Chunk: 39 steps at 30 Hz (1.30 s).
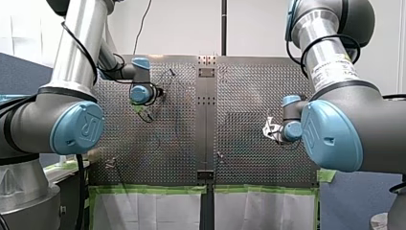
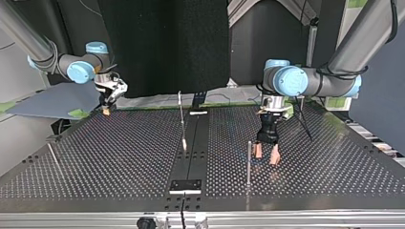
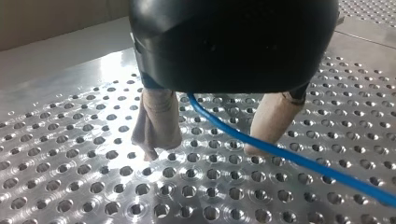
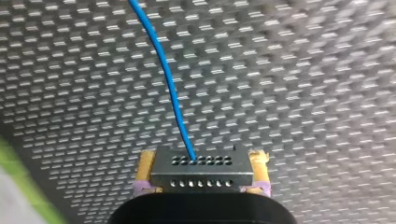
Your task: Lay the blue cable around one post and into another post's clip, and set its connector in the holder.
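Note:
The blue cable (image 3: 289, 156) lies on the perforated plate and runs between the beige pads (image 3: 156, 121) of my left gripper (image 3: 201, 150), which is open and not touching it. In the top view my left gripper (image 2: 266, 155) hangs low over the plate beside a thin upright post (image 2: 249, 162). My right gripper (image 4: 203, 158) is shut on the grey connector (image 4: 201, 172), with yellow pads on both sides. The cable (image 4: 163, 70) leaves the connector and runs off over the plate. In the top view my right gripper (image 2: 106, 106) sits at the far left edge.
A slanted post (image 2: 181, 119) stands by the centre strip, and another thin post (image 2: 52, 155) at the top view's left. A small rectangular block (image 2: 186, 186) sits on the strip near the front edge. Green tape (image 1: 153, 189) borders the plate.

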Motion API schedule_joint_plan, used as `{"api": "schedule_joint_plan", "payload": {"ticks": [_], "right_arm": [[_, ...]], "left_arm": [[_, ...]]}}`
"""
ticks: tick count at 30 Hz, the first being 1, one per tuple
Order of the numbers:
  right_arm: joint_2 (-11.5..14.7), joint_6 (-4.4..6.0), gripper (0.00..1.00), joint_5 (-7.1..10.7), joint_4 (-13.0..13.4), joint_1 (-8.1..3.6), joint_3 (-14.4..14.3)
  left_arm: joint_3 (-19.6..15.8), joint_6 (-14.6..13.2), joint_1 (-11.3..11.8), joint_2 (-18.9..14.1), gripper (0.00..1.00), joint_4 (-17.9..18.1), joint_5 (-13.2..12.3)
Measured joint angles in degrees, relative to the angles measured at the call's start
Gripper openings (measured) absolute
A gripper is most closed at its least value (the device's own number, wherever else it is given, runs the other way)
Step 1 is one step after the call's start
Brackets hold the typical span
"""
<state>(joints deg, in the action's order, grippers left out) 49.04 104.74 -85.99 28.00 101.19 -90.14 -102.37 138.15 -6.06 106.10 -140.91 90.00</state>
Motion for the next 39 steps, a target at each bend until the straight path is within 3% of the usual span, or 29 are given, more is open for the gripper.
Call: {"api": "schedule_joint_plan", "payload": {"ticks": [7,16,21,25,28,39], "right_arm": [[4.2,-2.53,0.0,-1.88,-4.0,-0.12,2.1],[9.5,-4.39,0.0,-4.83,-9.3,0.05,2.2],[12.3,-4.67,0.0,-6.61,-11.2,0.22,1.2],[14.7,-4.87,0.0,-6.86,-10.0,-0.26,-0.3],[16.3,-5.75,0.0,-6.83,-8.5,-0.89,-0.6],[16.1,-11.52,0.0,-6.94,-3.8,-2.45,-0.6]], "left_arm": [[0.0,-0.2,0.0,0.0,1.0,-0.1,0.3],[0.0,-0.5,0.0,0.0,1.0,-0.4,0.7],[0.0,-0.4,0.0,0.0,1.0,-0.5,0.7],[0.0,-0.3,0.0,0.0,1.0,-0.5,0.6],[0.0,-0.1,0.0,0.0,1.0,-0.5,0.6],[0.0,0.0,-0.1,0.0,1.0,-0.5,0.5]]}}
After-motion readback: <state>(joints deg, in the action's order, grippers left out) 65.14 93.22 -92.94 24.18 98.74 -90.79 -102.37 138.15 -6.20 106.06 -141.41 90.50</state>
